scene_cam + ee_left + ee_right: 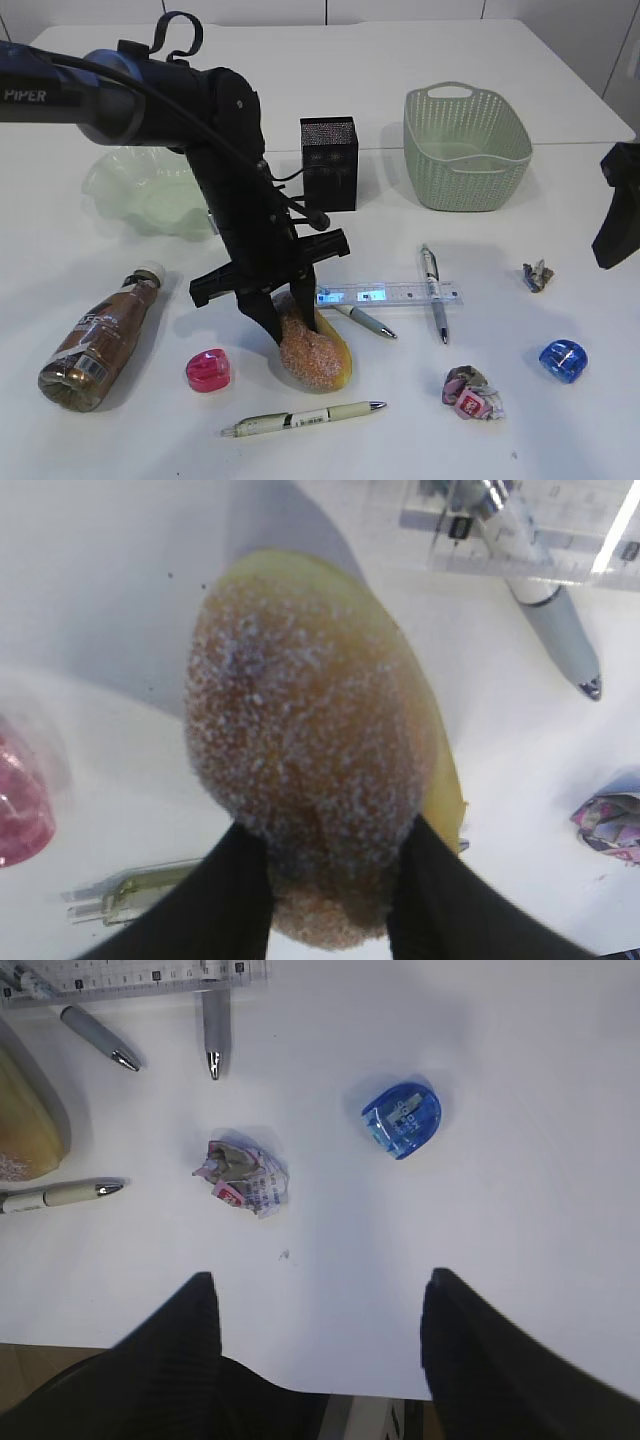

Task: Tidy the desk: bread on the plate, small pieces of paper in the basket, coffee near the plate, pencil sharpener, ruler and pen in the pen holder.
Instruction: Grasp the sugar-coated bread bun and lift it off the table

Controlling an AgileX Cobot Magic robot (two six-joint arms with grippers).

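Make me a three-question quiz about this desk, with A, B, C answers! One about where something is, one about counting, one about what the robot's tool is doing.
1. Where is the black pen holder?
A. Inside the basket
B. Between the plate and the basket
C. Lying on the bread

2. How many pencil sharpeners are on the desk?
A. Two
B. One
C. Four

3. What is the left tool doing?
A. Holding a pen up high
B. Resting in the basket
C. Its fingers sit on both sides of the bread

Answers:
1 B: it stands upright between the green plate and the basket.
2 A: one pink, one blue.
3 C: black fingers flank the bread, which lies on the desk.
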